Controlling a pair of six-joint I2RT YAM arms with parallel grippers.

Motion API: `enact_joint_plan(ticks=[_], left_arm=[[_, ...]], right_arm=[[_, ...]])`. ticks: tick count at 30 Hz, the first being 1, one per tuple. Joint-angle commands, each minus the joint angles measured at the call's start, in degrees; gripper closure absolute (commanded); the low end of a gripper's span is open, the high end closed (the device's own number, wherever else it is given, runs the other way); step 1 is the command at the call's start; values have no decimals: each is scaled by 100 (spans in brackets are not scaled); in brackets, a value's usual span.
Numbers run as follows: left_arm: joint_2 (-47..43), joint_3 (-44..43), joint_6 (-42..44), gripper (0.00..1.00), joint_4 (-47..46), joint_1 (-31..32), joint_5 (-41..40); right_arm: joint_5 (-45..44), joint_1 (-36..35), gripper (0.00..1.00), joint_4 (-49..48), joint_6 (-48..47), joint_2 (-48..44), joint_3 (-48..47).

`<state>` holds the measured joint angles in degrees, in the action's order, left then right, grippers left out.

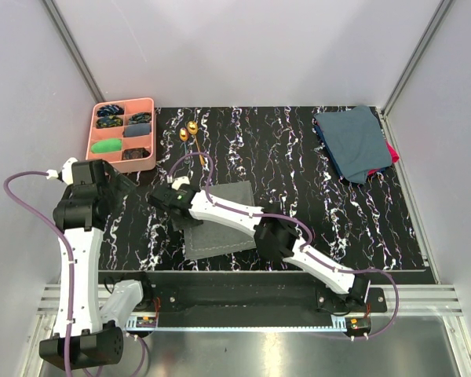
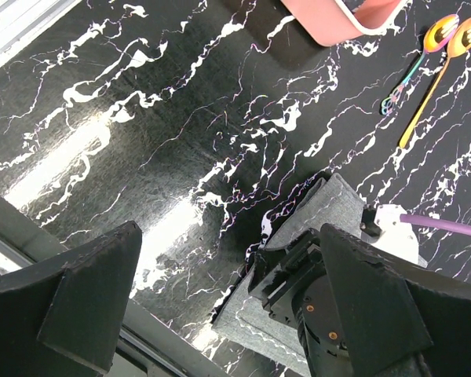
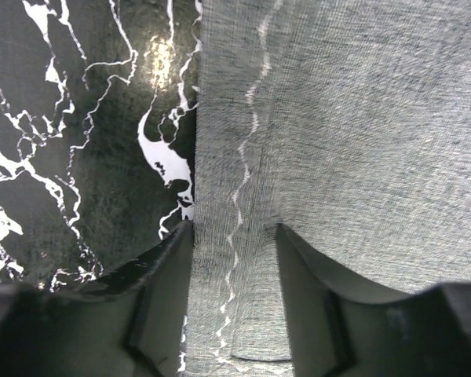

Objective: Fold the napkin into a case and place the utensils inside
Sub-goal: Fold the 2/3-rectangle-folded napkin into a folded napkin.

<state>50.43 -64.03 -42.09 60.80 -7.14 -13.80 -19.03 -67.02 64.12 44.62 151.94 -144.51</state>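
The grey napkin (image 1: 229,214) lies flat near the table's front middle, and its pale stitched hem shows in the right wrist view (image 3: 361,118). My right gripper (image 1: 179,210) is down on the napkin's left edge. In its own view the right gripper (image 3: 235,228) is open, its fingers astride the hemmed strip: one finger at the cloth's edge, the other on the cloth. The two gold utensils (image 1: 190,132) lie side by side behind the napkin, also seen as utensils (image 2: 428,86). My left gripper (image 1: 119,182) hovers wide open and empty left of the napkin (image 2: 330,200).
A pink compartment tray (image 1: 147,106) with several small items stands at the back left, close to my left arm. A pile of dark blue-teal cloths (image 1: 353,143) lies at the back right. The right arm's purple cable (image 1: 190,157) loops over the table between the utensils and the napkin.
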Motion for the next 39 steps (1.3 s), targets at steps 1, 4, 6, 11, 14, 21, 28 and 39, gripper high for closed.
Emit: enact_joint_plan(ticks=[1,4,6,11,14,21,28,39], left_arm=[[37,-198,-72,1,-94,-51,-219],[45,-206,-107,1,-68,-51,-228],[45,-206,-107,1,-59,-69,-246],[37,-136,-46,1,-103,-60,-289],[19,13,68,2,-278,-60,-133],[54,443,639,4,-920,-60,834],[238,1163,1026,7,-2060,-60,2485],[1073,2157,816,9,-3662,221,4439]], right_arm=[[31,-30,52,-22,81,266,299],[127,-39,54,-31,56,406,414],[215,-30,59,-22,29,468,423],[268,-21,82,-74,-172,416,380],[557,57,96,-311,-348,118,476],[1506,312,100,-2012,-779,-1444,2141],[3638,1023,100,-4862,-244,-3169,5009],[5575,1929,100,-8387,906,-4093,7768]])
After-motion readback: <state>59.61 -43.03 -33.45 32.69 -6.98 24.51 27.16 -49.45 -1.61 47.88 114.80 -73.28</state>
